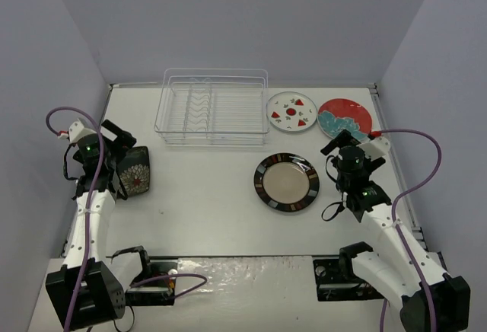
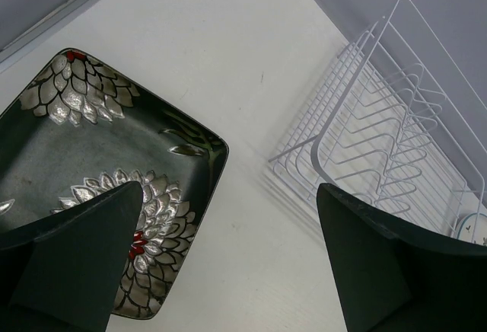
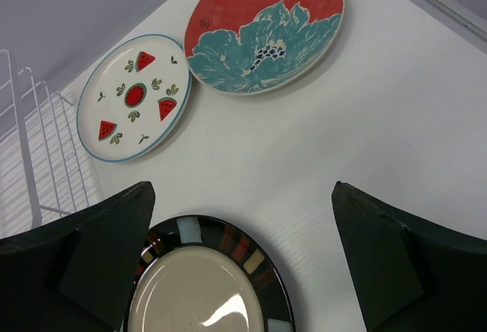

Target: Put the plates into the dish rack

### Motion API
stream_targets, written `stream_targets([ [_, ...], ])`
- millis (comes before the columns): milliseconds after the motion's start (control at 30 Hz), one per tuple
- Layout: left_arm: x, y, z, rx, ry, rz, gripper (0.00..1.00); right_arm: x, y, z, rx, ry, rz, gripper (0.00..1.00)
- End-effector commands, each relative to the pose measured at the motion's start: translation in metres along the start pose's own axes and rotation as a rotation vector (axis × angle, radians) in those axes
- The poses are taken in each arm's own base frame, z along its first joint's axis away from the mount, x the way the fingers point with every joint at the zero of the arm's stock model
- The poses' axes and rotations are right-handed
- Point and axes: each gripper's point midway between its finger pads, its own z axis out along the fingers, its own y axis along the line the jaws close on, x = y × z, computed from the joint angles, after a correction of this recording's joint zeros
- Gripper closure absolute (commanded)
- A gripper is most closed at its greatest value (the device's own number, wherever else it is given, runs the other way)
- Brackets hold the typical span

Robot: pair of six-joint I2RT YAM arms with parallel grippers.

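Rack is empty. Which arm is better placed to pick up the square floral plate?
Left. The left gripper hangs open right at the square floral plate, one finger over it. The right gripper is on the other side, by the black-rimmed plate.

free: bare surface [image 1: 205, 195] between square floral plate [image 1: 137, 172] and black-rimmed plate [image 1: 287, 182], in front of dish rack [image 1: 211, 107] | obstacles: spotted plate [image 1: 292, 111] just beside rack's right end, red-and-teal plate [image 1: 346, 116] touching it | side walls [image 1: 46, 81] close
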Motion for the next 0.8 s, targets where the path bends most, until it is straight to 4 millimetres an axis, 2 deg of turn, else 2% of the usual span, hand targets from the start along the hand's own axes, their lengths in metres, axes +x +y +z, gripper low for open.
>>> stream_targets([
  [0, -0.021, -0.017, -0.004, 0.066, -0.075, 0.016, 0.03, -0.023, 0.018, 0.005, -0.011, -0.053, 0.024, 0.00],
  [100, -0.022, -0.018, -0.005, 0.073, -0.083, 0.017, 0.03, -0.004, 0.019, 0.007, -0.017, 0.031, -0.013, 0.00],
  [233, -0.018, -0.025, -0.002, 0.116, -0.071, 0.015, 0.03, 0.039, 0.008, 0.009, -0.001, 0.181, -0.053, 0.00],
  [433, -0.013, -0.029, 0.006, 0.132, -0.039, 0.018, 0.03, 0.093, -0.002, -0.003, -0.061, 0.372, -0.040, 0.00],
  [500, -0.012, -0.031, 0.008, 0.140, -0.033, 0.018, 0.03, 0.102, -0.002, -0.006, -0.087, 0.416, -0.026, 0.00],
  [667, -0.009, -0.033, 0.007, 0.154, -0.020, 0.027, 0.03, 0.144, -0.006, -0.013, -0.157, 0.579, 0.019, 0.00],
  [767, -0.012, -0.033, 0.004, 0.154, -0.033, 0.028, 0.03, 0.159, 0.002, -0.017, -0.240, 0.665, 0.061, 0.00],
])
